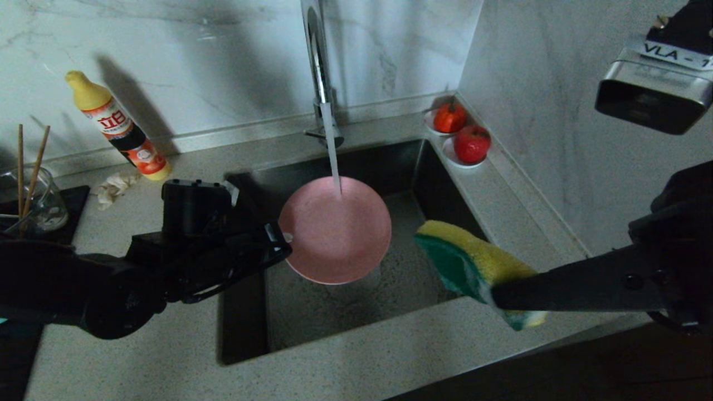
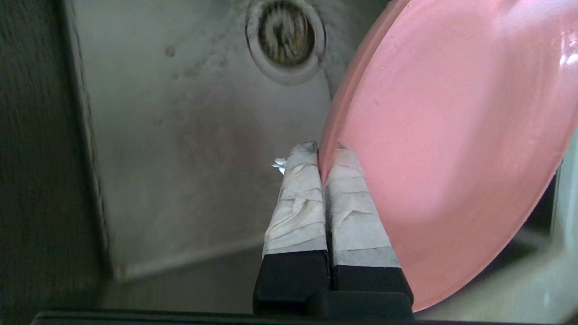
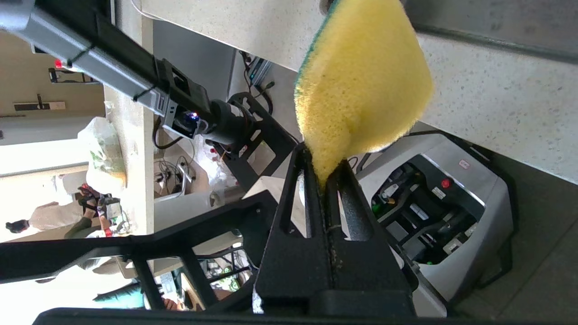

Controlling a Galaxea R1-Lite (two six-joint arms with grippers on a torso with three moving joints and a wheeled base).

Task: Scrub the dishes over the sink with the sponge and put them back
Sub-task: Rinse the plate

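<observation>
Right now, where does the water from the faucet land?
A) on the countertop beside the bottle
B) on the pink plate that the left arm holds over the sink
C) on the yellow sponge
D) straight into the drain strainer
B: in the head view the stream falls from the faucet onto the upper part of the pink plate, which the left gripper holds by its rim over the sink.

A kitchen: steel sink [image 1: 412,167] sunk mid-frame in a speckled counter [image 1: 167,356], chrome faucet [image 1: 320,72] running, marble walls behind, dish-soap bottle [image 1: 120,127] upper left, chopsticks [image 1: 28,167] in a glass [image 1: 47,200] at left edge.
</observation>
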